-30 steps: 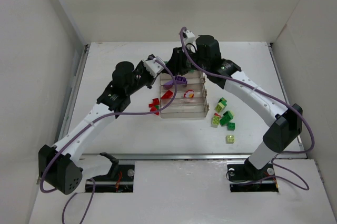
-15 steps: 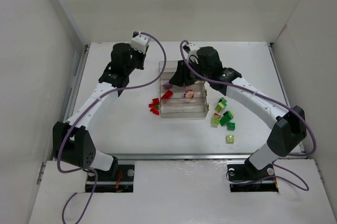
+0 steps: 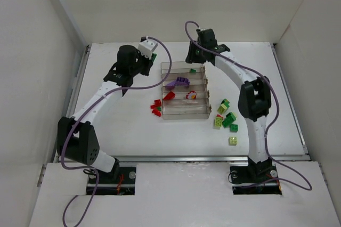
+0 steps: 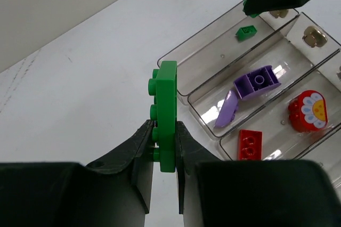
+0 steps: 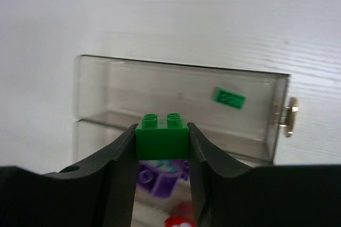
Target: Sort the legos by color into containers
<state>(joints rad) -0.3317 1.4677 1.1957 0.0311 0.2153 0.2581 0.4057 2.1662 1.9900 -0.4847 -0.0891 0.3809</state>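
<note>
Green belongs in the far compartment (image 5: 106, 91), so I hold right gripper (image 5: 161, 130), pinching a brick (image 5: 161, 143), by it; left gripper (image 4: 162, 134) clamps a plate (image 4: 168, 94) nearby.

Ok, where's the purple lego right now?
In the top view the purple lego lies left of centre in the tray's second compartment from the far edge, one row nearer than the small green lego.

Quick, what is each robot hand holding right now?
Left hand: closed on a flat green plastic lego plate.
Right hand: closed on a small green plastic lego brick.
</note>
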